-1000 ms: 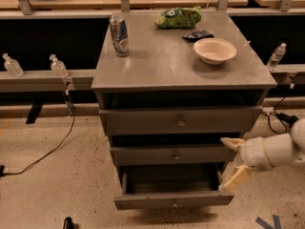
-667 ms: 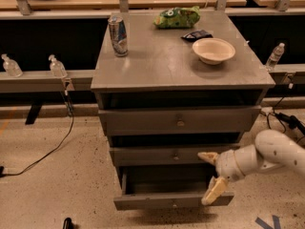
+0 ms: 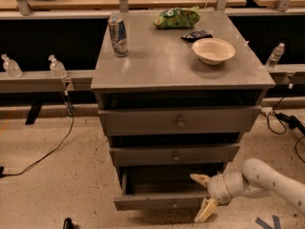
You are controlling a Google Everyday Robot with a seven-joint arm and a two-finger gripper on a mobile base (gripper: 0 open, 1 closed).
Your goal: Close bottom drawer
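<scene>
The grey cabinet (image 3: 181,61) has three drawers. The bottom drawer (image 3: 159,202) is pulled out, its slim grey front low near the floor, with a tiny knob in the middle. My gripper (image 3: 202,197) is open at the right end of that front. One cream finger (image 3: 199,179) is above the drawer's open box and the other (image 3: 205,211) hangs in front of and below the front. The white arm (image 3: 271,180) reaches in from the right.
The middle drawer (image 3: 174,155) and top drawer (image 3: 178,120) stick out slightly. On the top stand a can (image 3: 117,35), a green bag (image 3: 177,17), a dark packet (image 3: 196,35) and a bowl (image 3: 213,50). Cables (image 3: 47,149) lie on the floor.
The gripper has moved left and down from beside the cabinet's right edge to the bottom drawer's front. The drawer looks unmoved.
</scene>
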